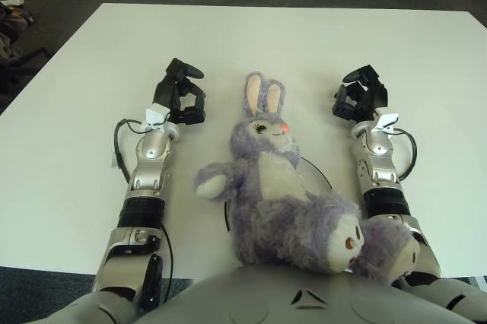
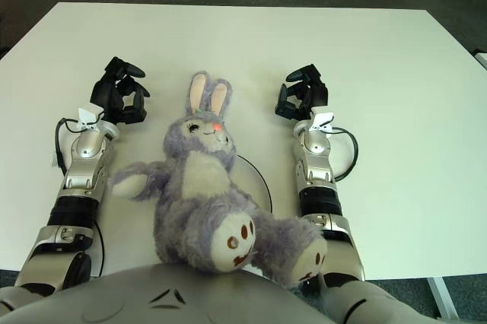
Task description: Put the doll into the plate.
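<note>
Either side of the doll (image 1: 278, 187), left hand (image 1: 181, 96) and right hand (image 1: 360, 96) curl empty.

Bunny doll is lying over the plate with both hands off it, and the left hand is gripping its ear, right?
Not quite. The left hand grips nothing: the left eye view shows it beside the doll, clear of the ears. The doll does lie over the plate, right hand off it too.

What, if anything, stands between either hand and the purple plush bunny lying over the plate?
Nothing visible. Bare white table separates the left hand and right hand from the purple plush bunny, which already lies over the mostly hidden plate.
</note>
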